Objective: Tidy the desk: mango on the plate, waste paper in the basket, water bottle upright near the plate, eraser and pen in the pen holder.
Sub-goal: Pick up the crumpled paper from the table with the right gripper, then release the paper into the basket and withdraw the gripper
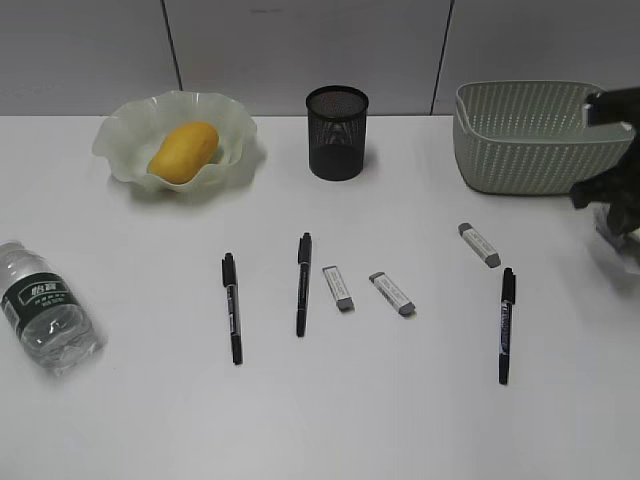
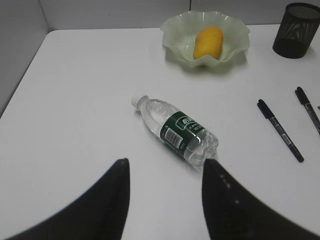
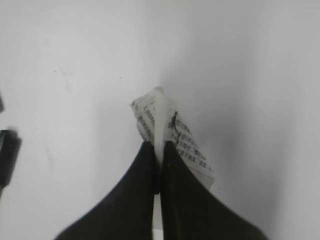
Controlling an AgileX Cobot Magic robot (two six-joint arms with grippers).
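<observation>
The mango (image 1: pixel 183 151) lies in the wavy green plate (image 1: pixel 130 130) at the back left; both also show in the left wrist view, mango (image 2: pixel 208 42) and plate (image 2: pixel 175 30). The water bottle (image 1: pixel 42 305) lies on its side at the left edge of the desk (image 1: pixel 400 420). It shows just ahead of my open, empty left gripper (image 2: pixel 165 165) as the bottle (image 2: pixel 175 129). My right gripper (image 3: pixel 159 146) is shut on the waste paper (image 3: pixel 155 112), a printed white scrap. The right arm (image 1: pixel 612 150) is at the far right, beside the basket (image 1: pixel 520 140). Pen holder (image 1: pixel 337 132) stands at the back centre.
Three black pens (image 1: pixel 232 306) (image 1: pixel 302 282) (image 1: pixel 506 324) and three grey-white erasers (image 1: pixel 338 286) (image 1: pixel 392 293) (image 1: pixel 479 244) lie across the middle of the desk. A grey wall runs along the back edge.
</observation>
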